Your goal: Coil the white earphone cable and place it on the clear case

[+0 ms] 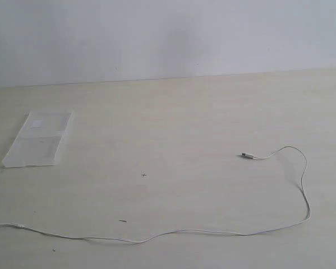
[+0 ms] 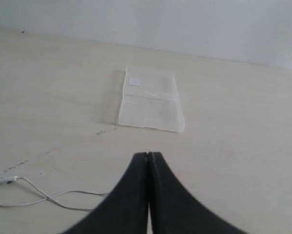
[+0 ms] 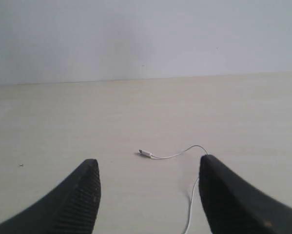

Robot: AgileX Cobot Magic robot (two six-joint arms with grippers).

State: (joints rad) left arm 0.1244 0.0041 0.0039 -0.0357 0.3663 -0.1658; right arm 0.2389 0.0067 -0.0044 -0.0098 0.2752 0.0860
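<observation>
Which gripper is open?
The right gripper: its jaws stand wide apart, holding nothing. The left gripper has its jaws pressed together.

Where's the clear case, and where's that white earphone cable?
clear case (image 2: 150, 100), left wrist view, middle of its lid.
white earphone cable (image 1: 247, 155), exterior view, its plug end.

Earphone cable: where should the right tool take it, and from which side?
Probably just behind the plug, coming straight down with the open right tool, jaws across the wire. That end of the cable lies flat and free, directly ahead of the tool.
</observation>
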